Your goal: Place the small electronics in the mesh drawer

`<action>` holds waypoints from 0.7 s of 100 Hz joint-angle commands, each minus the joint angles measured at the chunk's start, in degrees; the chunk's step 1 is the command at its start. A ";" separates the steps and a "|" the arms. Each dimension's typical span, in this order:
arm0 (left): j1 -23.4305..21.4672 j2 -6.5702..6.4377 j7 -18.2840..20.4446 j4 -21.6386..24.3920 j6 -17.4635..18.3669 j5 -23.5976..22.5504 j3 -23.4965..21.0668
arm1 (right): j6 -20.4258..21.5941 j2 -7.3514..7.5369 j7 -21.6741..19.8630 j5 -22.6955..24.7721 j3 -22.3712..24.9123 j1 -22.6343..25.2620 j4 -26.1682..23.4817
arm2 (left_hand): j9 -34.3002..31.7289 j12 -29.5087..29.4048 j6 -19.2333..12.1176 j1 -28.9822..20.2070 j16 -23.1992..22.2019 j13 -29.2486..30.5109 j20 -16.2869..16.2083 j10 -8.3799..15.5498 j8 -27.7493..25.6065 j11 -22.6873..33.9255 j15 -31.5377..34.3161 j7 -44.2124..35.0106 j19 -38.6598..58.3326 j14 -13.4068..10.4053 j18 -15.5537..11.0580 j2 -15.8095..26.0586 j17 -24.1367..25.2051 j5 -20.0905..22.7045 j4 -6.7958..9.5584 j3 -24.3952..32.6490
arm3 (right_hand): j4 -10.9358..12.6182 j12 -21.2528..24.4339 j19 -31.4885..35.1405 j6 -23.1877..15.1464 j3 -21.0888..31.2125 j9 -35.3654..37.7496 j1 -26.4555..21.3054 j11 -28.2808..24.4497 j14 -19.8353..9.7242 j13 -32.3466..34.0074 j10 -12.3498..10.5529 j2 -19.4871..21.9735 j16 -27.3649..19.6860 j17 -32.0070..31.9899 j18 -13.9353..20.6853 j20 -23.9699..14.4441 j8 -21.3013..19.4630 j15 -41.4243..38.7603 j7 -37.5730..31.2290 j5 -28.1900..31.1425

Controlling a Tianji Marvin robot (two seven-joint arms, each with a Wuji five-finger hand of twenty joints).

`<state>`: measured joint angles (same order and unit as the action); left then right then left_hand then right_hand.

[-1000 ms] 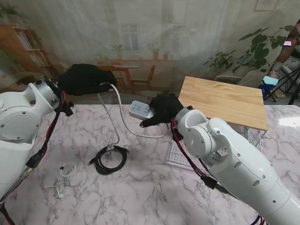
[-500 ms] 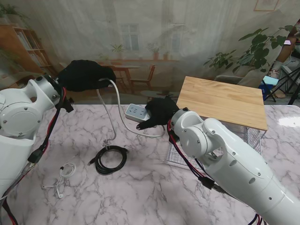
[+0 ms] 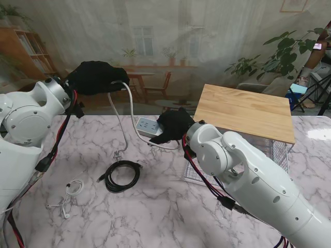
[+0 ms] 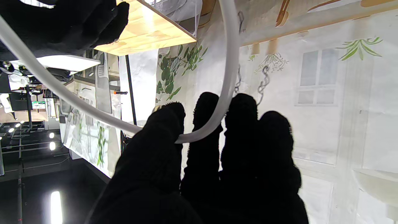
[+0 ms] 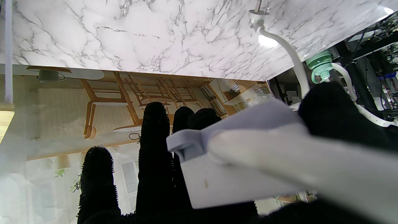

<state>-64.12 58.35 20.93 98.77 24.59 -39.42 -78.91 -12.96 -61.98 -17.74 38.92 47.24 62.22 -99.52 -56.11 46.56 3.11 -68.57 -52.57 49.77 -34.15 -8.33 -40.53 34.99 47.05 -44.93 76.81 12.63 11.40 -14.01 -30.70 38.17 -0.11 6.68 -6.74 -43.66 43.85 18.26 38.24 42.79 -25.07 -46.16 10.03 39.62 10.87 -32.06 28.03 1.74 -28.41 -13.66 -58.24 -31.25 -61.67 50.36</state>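
The stand camera looked down from above the shoulders at the marble table (image 3: 155, 206), both arms rising from its near corners at 7 and 5 o'clock. Each wrist camera sat close behind its black-gloved fingers, looking along them toward the painted backdrop, its picture inverted. The left wrist view and the stand view shared the white cable (image 4: 230, 77) (image 3: 126, 111); the right wrist view shared the power strip (image 5: 236, 174) (image 3: 146, 125).

Both arms are glossy white with rounded joint housings and red and black cables along them, and the left hand (image 3: 95, 77) and right hand (image 3: 173, 125) wear fuzzy black gloves.
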 commanded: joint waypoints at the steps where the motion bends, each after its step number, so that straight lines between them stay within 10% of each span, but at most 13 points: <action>1: 0.95 0.22 0.45 -0.78 -0.57 -0.66 0.27 | 0.58 -0.14 0.22 -0.52 0.32 0.89 -0.53 | -1.05 -0.25 -4.41 -4.56 -0.85 0.72 -1.37 -0.55 -1.60 1.85 2.13 -4.05 1.24 1.21 -2.02 3.33 -0.09 1.18 2.86 3.55 | 1.07 -1.49 0.07 -8.57 16.40 2.38 -10.05 -4.64 -1.33 1.50 -5.06 12.93 0.20 -0.84 0.26 0.67 -1.23 -4.54 -6.14 9.49; 70: 4.34 0.18 2.69 -4.80 -2.74 -0.02 6.26 | 9.47 0.05 2.64 -6.20 3.67 9.97 -6.86 | -1.30 -0.53 -4.68 -4.71 -0.64 0.87 -1.26 -0.62 -1.14 1.67 2.22 -3.63 1.24 1.29 -1.87 3.25 -0.58 1.68 2.63 2.95 | 0.36 -2.00 0.13 -8.11 17.49 3.58 -10.16 -4.96 -1.81 2.85 -5.66 11.72 0.30 -0.43 0.09 1.30 -1.24 -4.69 -5.52 10.49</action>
<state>-60.27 58.35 22.45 94.56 22.44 -39.59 -73.30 -3.97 -61.94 -15.13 32.24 50.68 71.19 -105.24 -56.09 46.52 3.10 -68.57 -52.57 49.77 -34.17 -8.23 -40.53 34.99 47.09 -44.96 76.81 12.60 11.40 -14.01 -30.70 38.17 -0.11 6.68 -6.74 -43.76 43.85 18.29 38.24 43.43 -24.92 -46.16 9.92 41.18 10.87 -32.06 28.03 1.74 -28.41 -13.25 -58.26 -31.25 -61.67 50.86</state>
